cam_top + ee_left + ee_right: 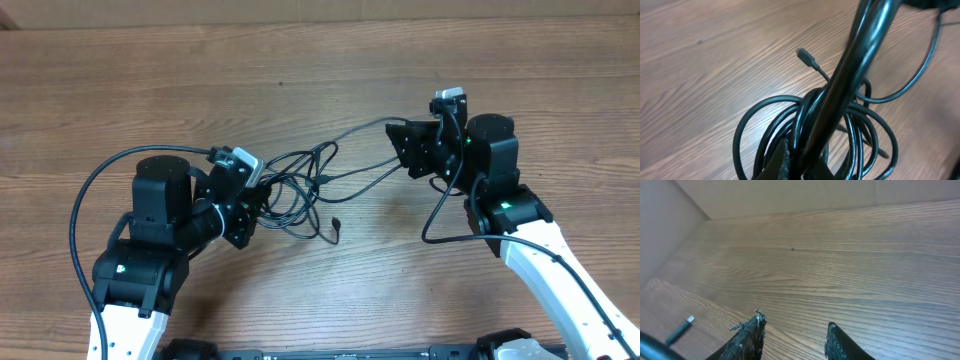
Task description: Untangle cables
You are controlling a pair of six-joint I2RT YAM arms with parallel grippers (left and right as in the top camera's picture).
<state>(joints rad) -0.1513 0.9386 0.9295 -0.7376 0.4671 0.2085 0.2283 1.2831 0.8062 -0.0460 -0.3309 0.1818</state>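
Note:
The cables [300, 185] hang as a loose black loop bundle above the wooden table, mid-left. My left gripper [262, 192] sits at the bundle's left edge. In the left wrist view it [802, 170] is shut on a cord that runs taut up the frame, with the cables' loops [875, 130] around it and a small plug end [807, 57] free. Three strands [360, 130] stretch right toward my right gripper [392, 148]. In the right wrist view that gripper [795, 330] is open over bare wood, with a silver-tipped plug [690, 320] to its left.
Another plug end [337, 224] hangs just below the bundle. Each arm's own thick black cable arcs beside it, on the left [85, 200] and on the right [440, 215]. A pale wall [670, 220] borders the table's far side.

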